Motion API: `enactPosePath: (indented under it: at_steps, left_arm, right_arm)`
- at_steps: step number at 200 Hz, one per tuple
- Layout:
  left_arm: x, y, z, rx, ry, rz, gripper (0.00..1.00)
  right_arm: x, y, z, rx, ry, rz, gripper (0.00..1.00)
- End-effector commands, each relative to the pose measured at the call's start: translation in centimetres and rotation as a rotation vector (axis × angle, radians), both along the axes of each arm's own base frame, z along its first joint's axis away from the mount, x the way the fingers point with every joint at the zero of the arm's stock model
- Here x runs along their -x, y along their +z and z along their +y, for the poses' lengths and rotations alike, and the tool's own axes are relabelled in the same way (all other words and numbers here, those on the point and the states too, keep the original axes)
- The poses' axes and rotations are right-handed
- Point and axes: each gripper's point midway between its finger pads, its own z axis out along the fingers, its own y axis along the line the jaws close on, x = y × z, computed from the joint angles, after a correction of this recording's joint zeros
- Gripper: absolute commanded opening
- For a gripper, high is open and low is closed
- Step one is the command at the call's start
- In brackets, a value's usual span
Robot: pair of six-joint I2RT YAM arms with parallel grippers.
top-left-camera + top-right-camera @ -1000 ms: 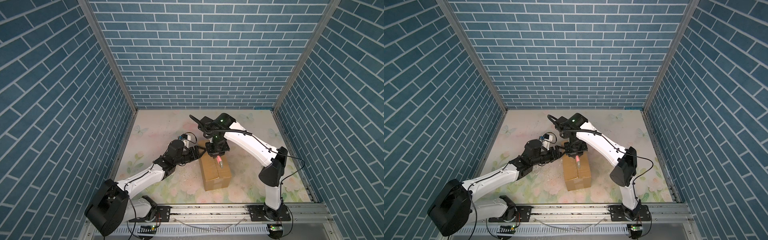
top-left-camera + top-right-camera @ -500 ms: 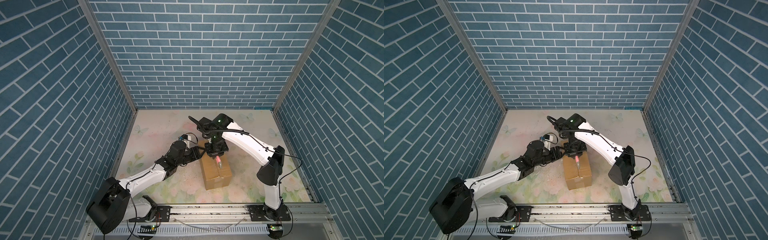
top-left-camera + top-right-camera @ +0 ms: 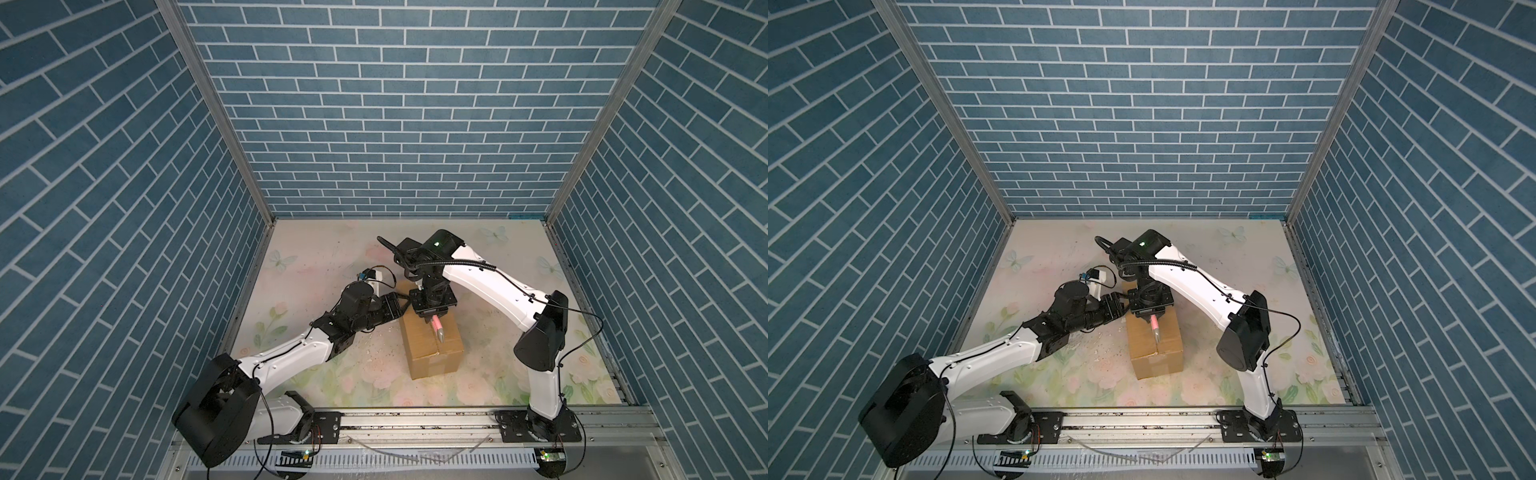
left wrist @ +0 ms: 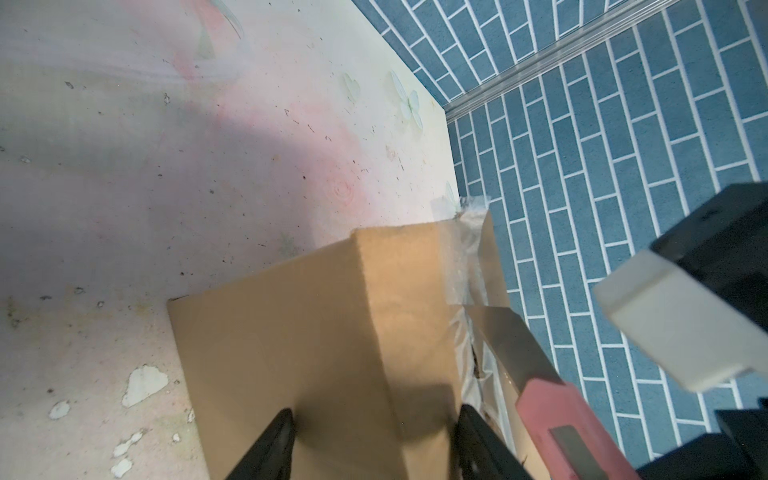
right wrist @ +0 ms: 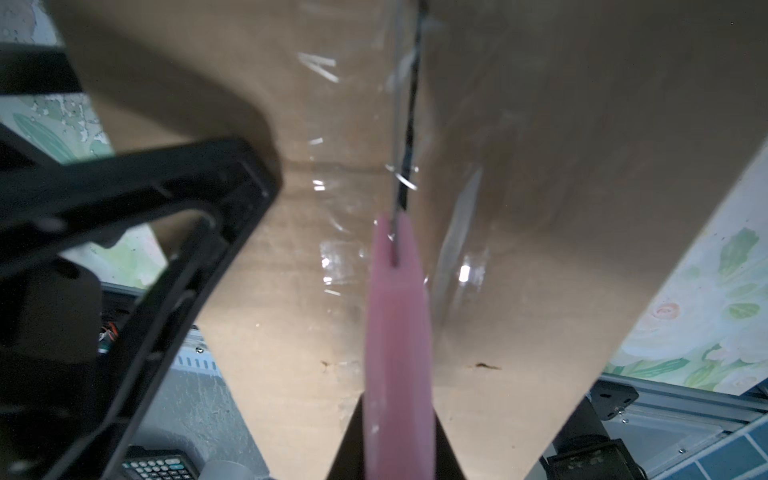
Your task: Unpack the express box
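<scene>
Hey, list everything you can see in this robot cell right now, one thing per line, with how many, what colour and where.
express box: one, brown, on the table between the arms, flaps down.
clear tape: one strip, transparent, along the box's top seam.
pink knife: one, pink handle, metal blade, blade at the seam.
white flecks: several, white, on the table beside the box.
table: one, pale floral.
walls: three, blue brick pattern, around the table.
rail: one, silver, near edge, carrying both arm bases.
left gripper: one, black, straddling the box's upper edge; contact unclear.
right gripper: one, black, shut on the pink knife.
</scene>
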Motion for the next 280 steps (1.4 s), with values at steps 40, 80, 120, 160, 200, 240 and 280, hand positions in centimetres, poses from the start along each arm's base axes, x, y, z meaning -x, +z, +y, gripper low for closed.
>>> enactPosePath:
  at_steps: [40,80,120,160,200,240,280]
  left_arm:
    - [0.3,-2.7,1.0,-0.093,0.03,0.043,0.62]
    - [0.2,-2.3,0.9,-0.088,0.03,0.038,0.62]
    - [0.0,1.1,0.6,-0.068,0.007,-0.011,0.66]
    - [0.3,5.9,2.3,-0.097,-0.007,-0.083,0.74]
    - [0.7,10.3,3.3,-0.032,-0.032,-0.161,0.75]
    - [0.0,14.4,-0.2,0.219,-0.135,-0.251,0.69]
    - [-1.4,17.4,-1.9,0.383,-0.165,-0.329,0.63]
  right_arm:
    - [4.7,1.9,-3.9,0.092,0.013,0.164,0.0]
    - [4.2,2.9,-4.5,0.083,0.005,0.102,0.0]
    - [2.0,4.6,-4.9,0.06,0.027,-0.055,0.0]
    - [-1.3,5.9,-3.9,-0.059,0.04,-0.21,0.0]
    - [-5.5,7.0,-1.8,-0.293,0.02,-0.34,0.0]
    - [-8.0,8.8,0.7,-0.532,0.044,-0.386,0.0]
    - [-8.6,10.8,2.2,-0.678,0.098,-0.396,0.0]
